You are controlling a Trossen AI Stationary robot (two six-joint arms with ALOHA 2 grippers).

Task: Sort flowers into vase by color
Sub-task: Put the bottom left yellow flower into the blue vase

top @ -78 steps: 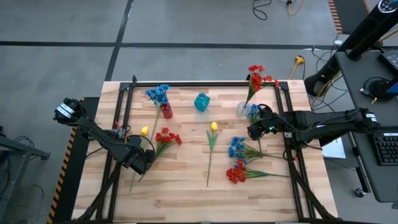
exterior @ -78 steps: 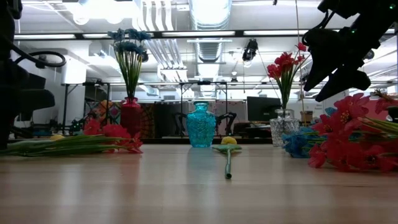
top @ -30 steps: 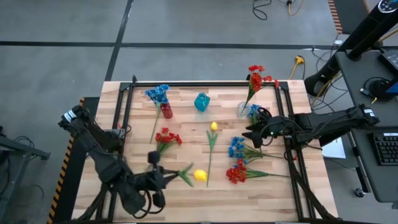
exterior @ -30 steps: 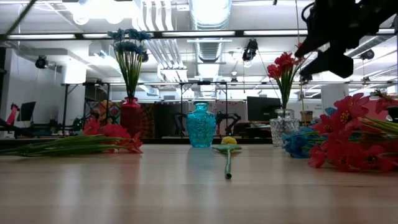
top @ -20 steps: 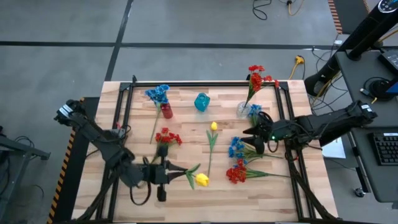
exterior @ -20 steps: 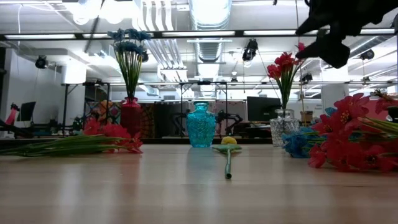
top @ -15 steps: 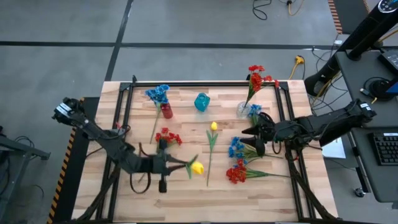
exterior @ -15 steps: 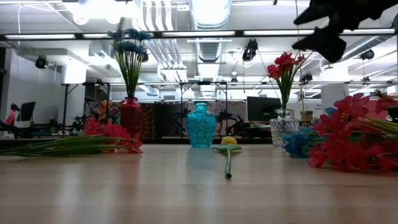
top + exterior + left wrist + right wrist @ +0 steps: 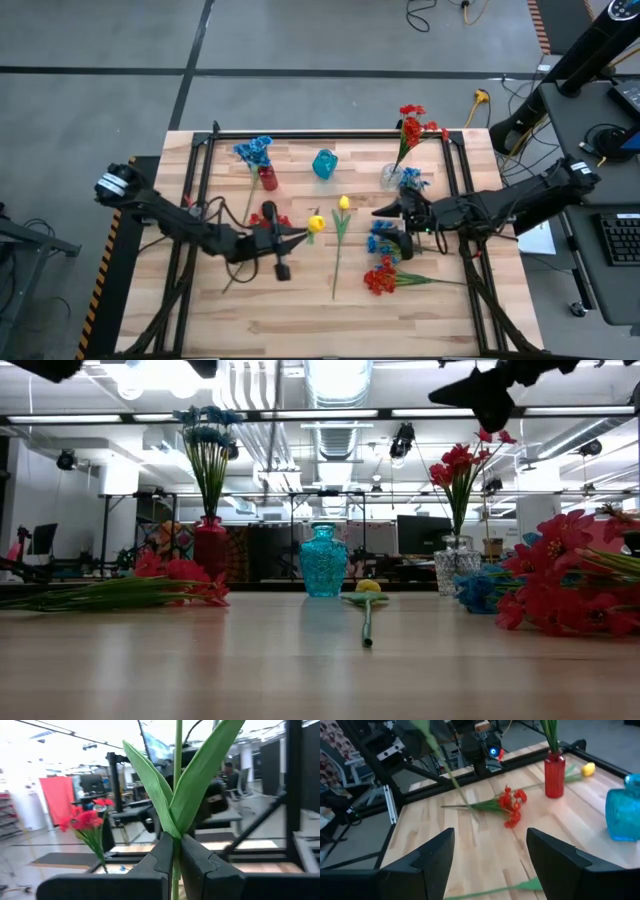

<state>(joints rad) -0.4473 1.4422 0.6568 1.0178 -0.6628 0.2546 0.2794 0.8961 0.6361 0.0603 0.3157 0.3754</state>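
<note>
Pinching a yellow flower [image 9: 316,224] by its thin stem near bench centre, the left tool [image 9: 283,240] risks it twisting and missing the blue vase [image 9: 324,163] at 12 o'clock, while the right tool [image 9: 400,218] hovers partly open at 3 o'clock.

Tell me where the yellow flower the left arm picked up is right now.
In the high view the yellow flower is held off the table in the left claw, left of centre, between the red spray and the other yellow tulip.

In the left wrist view, the yellow tulip's [image 9: 178,795] bloom is cut off above.
</note>
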